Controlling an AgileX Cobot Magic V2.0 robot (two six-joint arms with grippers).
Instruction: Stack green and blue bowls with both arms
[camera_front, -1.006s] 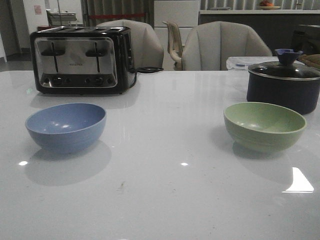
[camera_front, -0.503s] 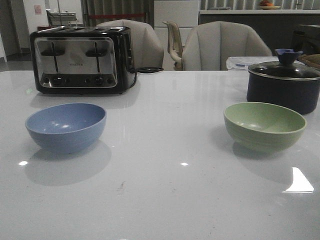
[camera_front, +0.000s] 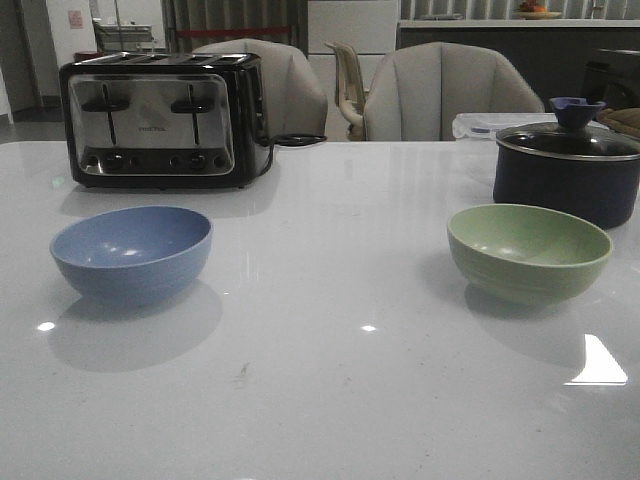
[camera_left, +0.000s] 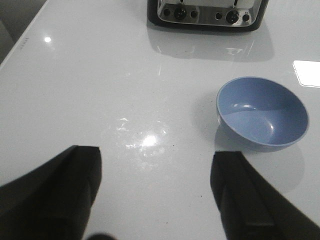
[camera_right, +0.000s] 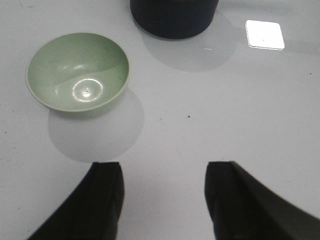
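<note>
The dusty blue bowl (camera_front: 132, 252) stands upright and empty on the left of the white table; it also shows in the left wrist view (camera_left: 262, 113). The pale green bowl (camera_front: 529, 250) stands upright and empty on the right; it also shows in the right wrist view (camera_right: 78, 71). My left gripper (camera_left: 157, 165) is open and empty above bare table, short of the blue bowl. My right gripper (camera_right: 164, 177) is open and empty above bare table, short of the green bowl. Neither gripper shows in the front view.
A black and chrome toaster (camera_front: 165, 120) stands at the back left, behind the blue bowl. A dark lidded pot (camera_front: 567, 172) stands just behind the green bowl. Chairs (camera_front: 445, 92) stand beyond the table's far edge. The white table (camera_front: 340, 300) lies between the two bowls.
</note>
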